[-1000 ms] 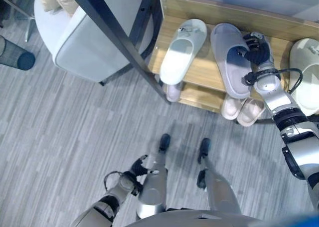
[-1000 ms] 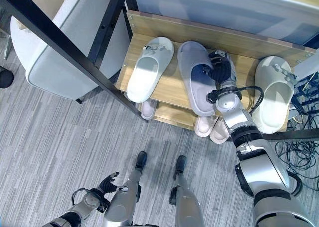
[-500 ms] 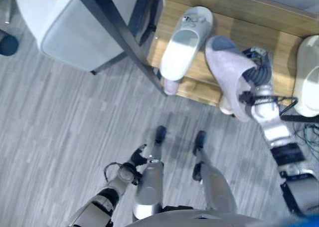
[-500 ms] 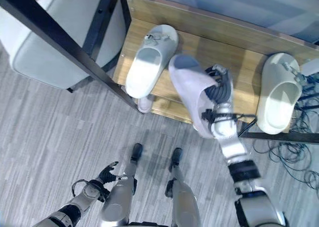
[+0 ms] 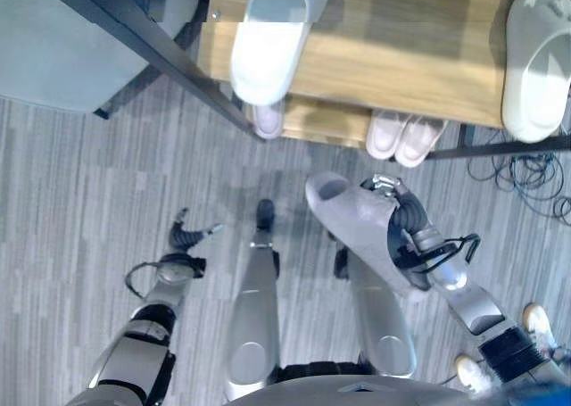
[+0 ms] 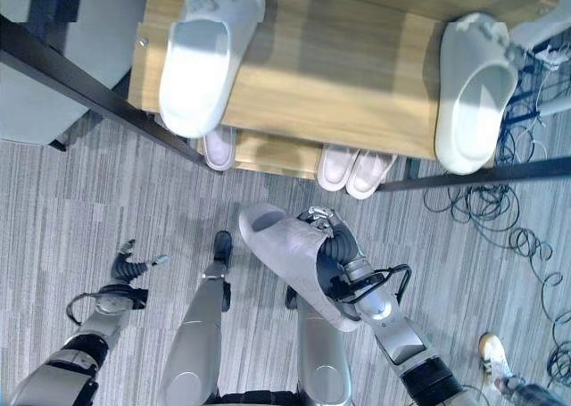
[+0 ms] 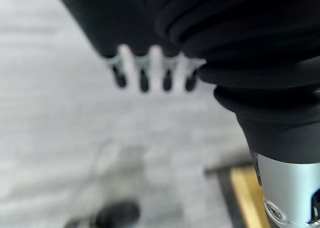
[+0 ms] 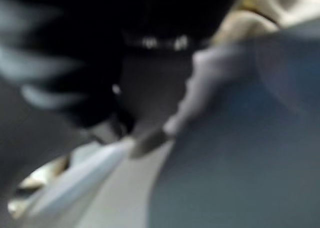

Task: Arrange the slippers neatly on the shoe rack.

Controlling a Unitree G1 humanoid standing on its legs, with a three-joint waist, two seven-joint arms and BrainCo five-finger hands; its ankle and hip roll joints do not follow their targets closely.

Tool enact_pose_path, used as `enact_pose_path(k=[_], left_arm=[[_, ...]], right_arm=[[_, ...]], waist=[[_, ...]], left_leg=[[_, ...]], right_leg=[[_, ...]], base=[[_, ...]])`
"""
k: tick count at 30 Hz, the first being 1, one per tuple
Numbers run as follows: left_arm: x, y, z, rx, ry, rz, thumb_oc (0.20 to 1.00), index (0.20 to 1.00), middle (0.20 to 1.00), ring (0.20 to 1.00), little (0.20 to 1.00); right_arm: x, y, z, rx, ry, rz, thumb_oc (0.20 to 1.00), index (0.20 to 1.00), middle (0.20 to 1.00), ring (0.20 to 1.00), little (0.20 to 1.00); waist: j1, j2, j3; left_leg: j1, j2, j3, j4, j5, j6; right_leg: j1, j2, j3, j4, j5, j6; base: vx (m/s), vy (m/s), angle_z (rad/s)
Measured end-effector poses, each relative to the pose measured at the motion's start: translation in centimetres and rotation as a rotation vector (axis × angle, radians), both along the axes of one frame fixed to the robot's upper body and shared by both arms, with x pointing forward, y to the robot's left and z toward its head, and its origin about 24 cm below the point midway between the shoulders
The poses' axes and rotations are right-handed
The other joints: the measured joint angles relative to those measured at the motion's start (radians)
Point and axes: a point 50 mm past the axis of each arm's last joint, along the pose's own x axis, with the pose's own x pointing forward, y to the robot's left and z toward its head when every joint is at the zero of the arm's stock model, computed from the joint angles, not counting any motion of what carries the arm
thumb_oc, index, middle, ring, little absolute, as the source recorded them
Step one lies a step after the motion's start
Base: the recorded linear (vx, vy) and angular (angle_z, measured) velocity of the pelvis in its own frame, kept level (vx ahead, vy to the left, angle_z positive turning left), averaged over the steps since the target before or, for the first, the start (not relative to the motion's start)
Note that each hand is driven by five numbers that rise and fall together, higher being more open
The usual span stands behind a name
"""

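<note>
Lifted clear of the shoe rack (image 5: 393,76) since a second ago: grey slipper (image 5: 357,227), formerly flat on the top shelf.

Left eye view: right hand (image 5: 406,227) curled round the slipper's side, held above the floor — long axis diagonal, toe toward the rack. White slipper (image 5: 272,31) and cream slipper (image 5: 535,62) well apart; open shelf between.

Right eye view: left hand (image 6: 129,265) low, idle.

Left wrist view: fingers (image 7: 142,75) straight, empty.

Right wrist view: grip not readable.
</note>
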Motion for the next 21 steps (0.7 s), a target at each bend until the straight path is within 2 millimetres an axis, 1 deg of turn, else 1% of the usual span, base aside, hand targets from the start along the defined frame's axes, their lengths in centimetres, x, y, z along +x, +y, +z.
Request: enact_pose_path(k=[1,2,3,4,5,6,8,9,10,11,12,13,14,15,16,17,18,19,20,21], left_arm=[[0.4,0.3,0.7,-0.002,-0.047,0.035,1.000,1.000,1.000,1.000,1.000],[0.6,0.3,0.9,-0.007,-0.060,0.039,1.000,1.000,1.000,1.000,1.000],[0.8,0.3,1.1,-0.017,-0.076,0.045,1.000,1.000,1.000,1.000,1.000],[0.9,0.3,1.3,-0.023,-0.089,0.053,1.000,1.000,1.000,1.000,1.000],[1.5,0.5,2.2,-0.050,-0.145,0.072,1.000,1.000,1.000,1.000,1.000],[1.7,0.5,2.6,-0.062,-0.170,0.078,1.000,1.000,1.000,1.000,1.000],[2.0,0.7,3.2,-0.073,-0.203,0.085,1.000,1.000,1.000,1.000,1.000],[2.7,0.6,3.9,-0.087,-0.233,0.084,1.000,1.000,1.000,1.000,1.000],[3.2,0.3,4.4,-0.095,-0.253,0.078,1.000,1.000,1.000,1.000,1.000],[3.3,0.1,4.5,-0.104,-0.260,0.071,1.000,1.000,1.000,1.000,1.000],[2.6,0.2,4.0,-0.101,-0.246,0.056,1.000,1.000,1.000,1.000,1.000],[2.3,0.2,3.8,-0.101,-0.246,0.046,1.000,1.000,1.000,1.000,1.000],[2.2,0.2,3.7,-0.119,-0.249,0.057,1.000,1.000,1.000,1.000,1.000],[2.0,0.4,3.6,-0.126,-0.246,0.060,1.000,1.000,1.000,1.000,1.000],[1.4,0.8,3.2,-0.136,-0.236,0.081,1.000,1.000,1.000,1.000,1.000],[0.8,1.0,2.7,-0.143,-0.220,0.084,1.000,1.000,1.000,1.000,1.000],[0.2,1.2,2.2,-0.159,-0.205,0.103,1.000,1.000,1.000,1.000,1.000],[0.0,1.2,1.8,-0.173,-0.198,0.120,1.000,1.000,1.000,1.000,1.000],[-0.3,1.4,1.6,-0.180,-0.194,0.127,1.000,1.000,1.000,1.000,1.000],[-0.5,1.4,1.5,-0.184,-0.190,0.128,1.000,1.000,1.000,1.000,1.000]], right_arm=[[1.0,-0.5,-0.9,-0.005,0.027,-0.057,0.200,0.200,0.200,0.200,0.200],[1.5,-0.9,-1.0,-0.006,0.033,-0.097,0.200,0.200,0.200,0.200,0.200],[1.9,-1.0,-0.8,-0.006,0.022,-0.113,0.200,0.200,0.200,0.200,0.200],[2.5,-1.1,-0.2,-0.012,-0.005,-0.121,0.200,0.200,0.200,0.200,0.200],[3.6,-1.7,1.4,-0.033,-0.072,-0.158,0.200,0.200,0.200,0.200,0.200],[4.2,-1.9,2.4,-0.020,-0.111,-0.184,0.200,0.200,0.200,0.200,0.200],[5.9,-1.9,4.8,0.002,-0.193,-0.222,0.200,0.200,0.200,0.200,0.200],[7.9,-2.0,8.1,0.053,-0.284,-0.265,0.200,0.200,0.200,0.200,0.200],[8.4,-2.1,9.8,0.096,-0.332,-0.282,0.200,0.200,0.200,0.200,0.200],[8.9,-2.0,11.6,0.149,-0.373,-0.286,0.200,0.200,0.200,0.200,0.200],[9.8,-2.3,13.8,0.223,-0.411,-0.307,0.200,0.200,0.200,0.200,0.200],[10.1,-2.8,15.0,0.251,-0.435,-0.328,0.200,0.200,0.200,0.200,0.200],[10.4,-3.5,18.6,0.322,-0.524,-0.347,0.200,0.200,0.200,0.200,0.200],[10.4,-3.6,20.1,0.353,-0.558,-0.349,0.200,0.200,0.200,0.200,0.200],[10.6,-3.8,22.3,0.376,-0.604,-0.349,0.200,0.200,0.200,0.200,0.200],[10.9,-3.9,23.2,0.372,-0.611,-0.356,0.200,0.200,0.200,0.200,0.200],[11.2,-4.0,24.0,0.363,-0.609,-0.364,0.200,0.200,0.200,0.200,0.200],[11.2,-4.2,24.4,0.375,-0.616,-0.367,0.200,0.200,0.200,0.200,0.200],[11.1,-4.1,24.7,0.383,-0.625,-0.366,0.200,0.200,0.200,0.200,0.200],[11.1,-4.3,24.8,0.379,-0.626,-0.369,0.200,0.200,0.200,0.200,0.200]], waist=[[-0.003,0.011,0.001],[-0.006,0.012,0.001],[-0.006,0.017,0.002],[-0.005,0.020,0.001],[-0.004,0.021,0.001],[-0.002,0.024,0.003],[0.011,0.028,0.000],[0.023,0.035,0.002],[0.038,0.035,0.003],[0.053,0.042,-0.003],[0.069,0.050,-0.006],[0.061,0.056,-0.015],[0.080,0.082,-0.026],[0.081,0.093,-0.034],[0.088,0.102,-0.035],[0.092,0.105,-0.033],[0.095,0.107,-0.032],[0.096,0.110,-0.034],[0.094,0.110,-0.034],[0.099,0.108,-0.032]], left_leg=[[-0.099,-0.025,-0.006,0.156,-0.063,0.000],[-0.146,-0.031,-0.006,0.224,-0.092,0.015],[-0.189,-0.041,-0.007,0.276,-0.109,0.015],[-0.230,-0.047,-0.008,0.323,-0.122,0.023],[-0.343,-0.071,-0.006,0.486,-0.175,0.038],[-0.387,-0.081,-0.007,0.538,-0.191,0.031],[-0.480,-0.083,-0.007,0.637,-0.216,0.031],[-0.584,-0.087,-0.005,0.738,-0.236,0.030],[-0.621,-0.088,-0.004,0.755,-0.236,0.029],[-0.658,-0.088,-0.003,0.804,-0.248,0.051],[-0.697,-0.075,0.009,0.909,-0.301,0.083],[-0.732,-0.077,0.014,0.983,-0.328,0.076],[-0.810,-0.084,0.011,1.069,-0.353,0.060],[-0.852,-0.082,0.003,1.111,-0.360,0.063],[-0.908,-0.079,0.005,1.192,-0.375,0.065],[-0.934,-0.078,0.008,1.266,-0.400,0.062],[-0.956,-0.077,0.006,1.340,-0.430,0.059],[-0.988,-0.080,0.003,1.387,-0.445,0.053],[-1.010,-0.082,-0.001,1.428,-0.456,0.043],[-1.025,-0.078,-0.003,1.465,-0.467,0.042]], right_leg=[[-0.109,-0.023,0.014,0.174,-0.076,0.001],[-0.162,-0.036,0.022,0.257,-0.110,-0.004],[-0.208,-0.048,0.026,0.315,-0.128,-0.001],[-0.249,-0.051,0.035,0.371,-0.145,0.003],[-0.372,-0.068,0.067,0.557,-0.218,-0.011],[-0.415,-0.078,0.072,0.613,-0.236,-0.009],[-0.508,-0.081,0.080,0.719,-0.269,-0.009],[-0.616,-0.084,0.098,0.815,-0.287,-0.008],[-0.656,-0.084,0.102,0.831,-0.288,-0.008],[-0.692,-0.078,0.104,0.867,-0.305,0.002],[-0.736,-0.058,0.143,1.044,-0.371,-0.046],[-0.748,-0.063,0.164,1.134,-0.433,-0.048],[-0.810,-0.081,0.166,1.209,-0.490,-0.011],[-0.847,-0.080,0.163,1.245,-0.496,-0.017],[-0.904,-0.080,0.172,1.327,-0.511,-0.027],[-0.933,-0.074,0.182,1.399,-0.531,-0.033],[-0.959,-0.073,0.198,1.473,-0.564,-0.030],[-0.983,-0.074,0.205,1.522,-0.582,-0.020],[-1.007,-0.072,0.211,1.564,-0.594,-0.017],[-1.023,-0.066,0.219,1.599,-0.607,-0.022]], base=[[-0.01,0.085,0.08],[-0.05,0.038,0.12],[-0.05,0.020,0.10],[-0.04,0.006,0.20],[-0.01,-0.002,0.25],[0.00,-0.005,0.26],[0.02,0.020,0.08],[0.05,0.047,-0.01],[0.09,0.042,-0.01],[0.09,0.000,-0.13],[0.11,-0.027,-0.04],[0.12,-0.032,0.02],[0.14,-0.039,0.09],[0.21,-0.044,0.00],[0.16,-0.038,-0.09],[0.18,-0.041,-0.13],[0.14,-0.050,-0.07],[0.14,-0.051,0.03],[0.20,-0.050,0.02],[0.12,-0.017,-0.05]])
